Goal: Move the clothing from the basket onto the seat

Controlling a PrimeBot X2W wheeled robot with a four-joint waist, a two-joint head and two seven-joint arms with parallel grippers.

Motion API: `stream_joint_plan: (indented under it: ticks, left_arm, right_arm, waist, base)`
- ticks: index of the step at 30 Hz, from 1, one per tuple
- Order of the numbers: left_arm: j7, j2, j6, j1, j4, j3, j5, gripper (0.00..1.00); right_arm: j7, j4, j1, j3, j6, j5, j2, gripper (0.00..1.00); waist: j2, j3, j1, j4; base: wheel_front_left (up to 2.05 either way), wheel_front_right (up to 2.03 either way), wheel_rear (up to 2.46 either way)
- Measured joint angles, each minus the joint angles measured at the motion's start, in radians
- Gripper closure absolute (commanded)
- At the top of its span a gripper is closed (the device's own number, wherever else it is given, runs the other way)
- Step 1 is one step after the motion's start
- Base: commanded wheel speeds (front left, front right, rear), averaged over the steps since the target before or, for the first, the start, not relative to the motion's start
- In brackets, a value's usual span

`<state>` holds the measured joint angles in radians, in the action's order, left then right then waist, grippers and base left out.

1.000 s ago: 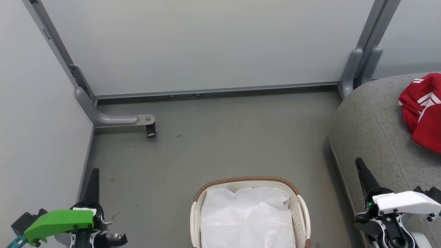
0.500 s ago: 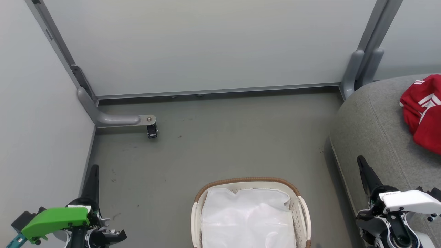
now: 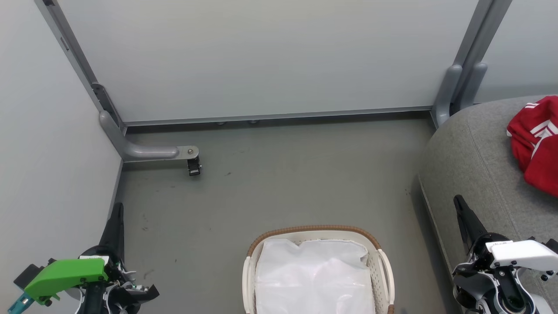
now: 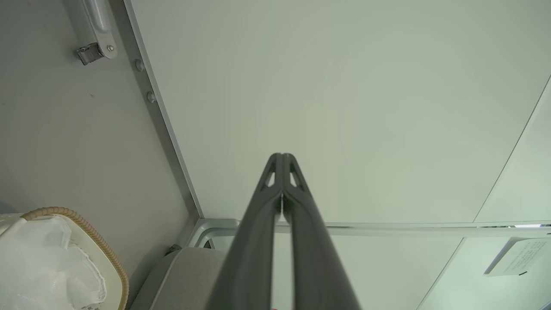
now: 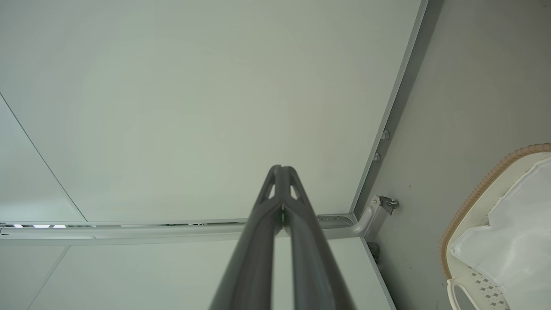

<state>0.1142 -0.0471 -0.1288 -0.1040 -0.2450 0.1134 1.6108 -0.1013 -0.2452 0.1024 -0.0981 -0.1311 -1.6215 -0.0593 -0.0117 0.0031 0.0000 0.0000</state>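
Two jaw pairs: resting closed, empty, flanking the basket; task seemingly done.
Clothing: lying on the seat, right of the basket.

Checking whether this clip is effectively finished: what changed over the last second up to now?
The camera shifted slightly. The left gripper and the right gripper, both shut and empty, drifted a little outward and up the head view. Nothing was grasped or released. The red clothing stays on the seat, and the basket holds just its white liner, as before.
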Motion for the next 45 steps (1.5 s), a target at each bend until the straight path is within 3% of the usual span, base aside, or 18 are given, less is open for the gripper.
stream_joint_plan:
  ticks: [45]
  left_arm:
    - [0.000, 0.000, 0.000, 0.000, 0.000, 0.001, 0.000, 1.00]
  right_arm:
    - [-0.007, 0.000, 0.001, -0.008, 0.000, 0.002, 0.004, 1.00]
  waist:
    - [0.0000, 0.000, 0.0000, 0.000]
  base:
    - [0.00, 0.00, 0.00]
